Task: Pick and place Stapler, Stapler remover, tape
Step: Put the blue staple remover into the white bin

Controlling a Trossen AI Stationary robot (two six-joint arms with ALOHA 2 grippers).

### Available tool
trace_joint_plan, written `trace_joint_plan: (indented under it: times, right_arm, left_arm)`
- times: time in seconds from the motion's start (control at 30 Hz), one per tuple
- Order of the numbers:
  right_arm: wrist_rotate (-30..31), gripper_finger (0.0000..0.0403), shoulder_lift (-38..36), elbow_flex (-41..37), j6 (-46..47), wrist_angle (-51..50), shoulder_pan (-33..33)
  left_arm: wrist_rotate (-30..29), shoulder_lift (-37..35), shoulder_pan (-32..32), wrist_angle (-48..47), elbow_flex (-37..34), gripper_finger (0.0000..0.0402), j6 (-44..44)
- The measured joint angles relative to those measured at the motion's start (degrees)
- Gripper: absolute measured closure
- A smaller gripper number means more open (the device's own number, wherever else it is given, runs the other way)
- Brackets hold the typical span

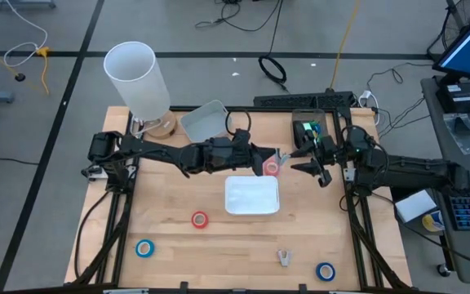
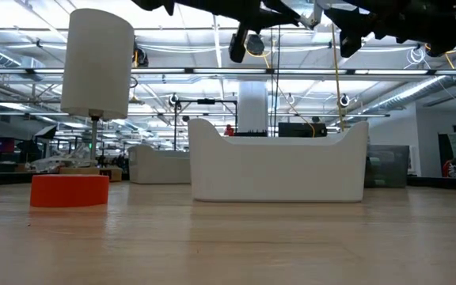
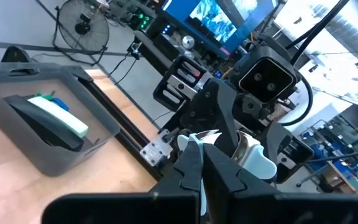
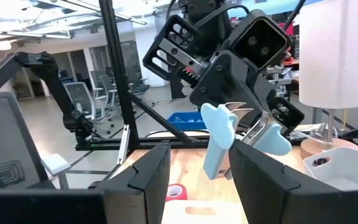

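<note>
Holding a light-blue staple remover [image 4: 229, 140] in mid-air above the table centre, the left gripper [image 1: 277, 157] is clenched on it. Right gripper [image 1: 307, 167] faces it just beside, fingers [image 4: 145, 177] apart, grasping nothing. White tray [image 1: 252, 196] sits below. Red tape roll [image 1: 199, 219] lies near the tray; blue tape rolls [image 1: 144, 248] and [image 1: 325, 271] near the front edge. Stapler [image 3: 48, 118] rests in the grey bin [image 3: 17, 93].
</note>
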Motion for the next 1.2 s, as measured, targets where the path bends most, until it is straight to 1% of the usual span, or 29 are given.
trace_joint_plan:
  times: [0.13,0.23,0.5,0.77,1.13,1.2]
  right_arm:
    - [0.1,0.0243,0.0,0.0,0.0,0.1,-0.5]
    - [1.6,0.0246,0.0,0.0,0.5,0.0,-0.5]
    - [3.3,0.0277,2.2,0.0,0.2,0.0,-0.5]
    - [3.2,0.032,3.6,0.0,0.2,1.2,-0.5]
    - [3.0,0.039,3.6,0.0,0.2,1.3,-0.5]
    - [2.9,0.0398,3.6,0.0,0.2,1.2,-0.5]
  left_arm:
    - [-0.4,0.0,-0.1,-1.0,0.0,0.0401,-0.1]
    - [-1.5,0.0,-0.5,-1.8,0.0,0.0401,-0.2]
    - [-2.5,0.0,-1.1,-1.7,0.0,0.0401,0.0]
    - [-4.0,0.0,-1.4,-2.5,0.0,0.0401,0.3]
    - [-4.0,0.0,-1.4,-3.0,0.0,0.0401,0.3]
    - [-4.0,0.0,-1.6,-3.0,0.0,0.0401,0.5]
